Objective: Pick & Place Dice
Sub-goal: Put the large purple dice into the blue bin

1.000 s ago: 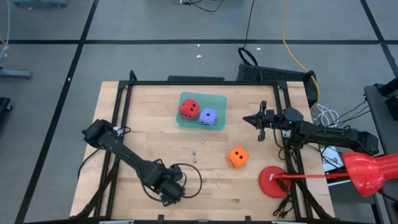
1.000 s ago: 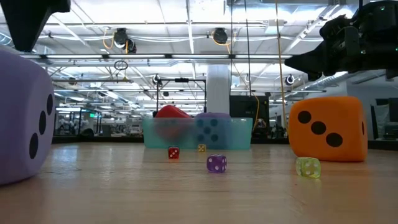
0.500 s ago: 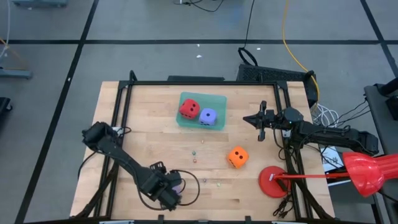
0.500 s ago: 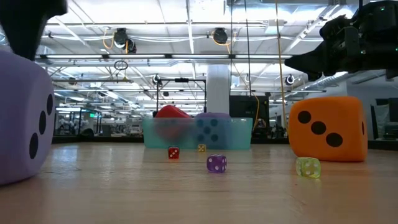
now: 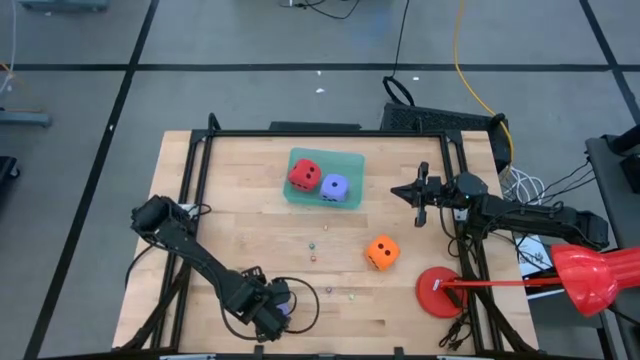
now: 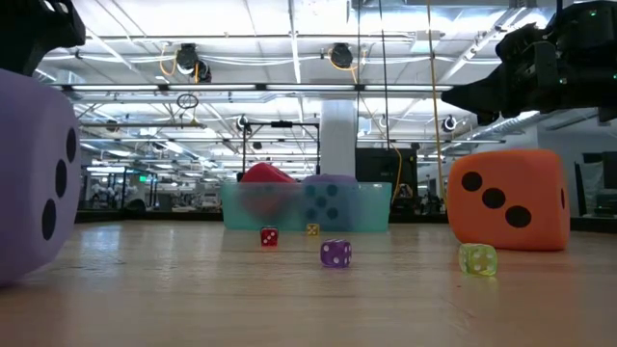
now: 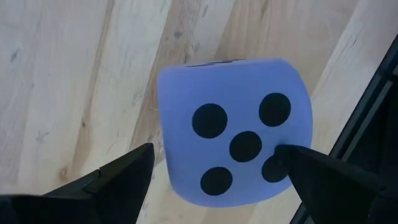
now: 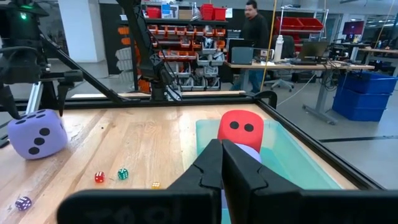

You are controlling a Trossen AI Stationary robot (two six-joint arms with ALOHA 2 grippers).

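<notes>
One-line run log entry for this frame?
left claw: open, straddling purple-blue foam die | right claw: shut, idle at table's right edge | teal tray: red die, second purple-blue die | orange die: on table

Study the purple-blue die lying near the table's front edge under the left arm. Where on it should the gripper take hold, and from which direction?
Best grip: the purple-blue die by two opposite flat side faces, coming straight down from above. It sits flat on the wooden table with its five-pip face up, free on all sides. The left gripper already hangs over it, fingers open on either side.
</notes>
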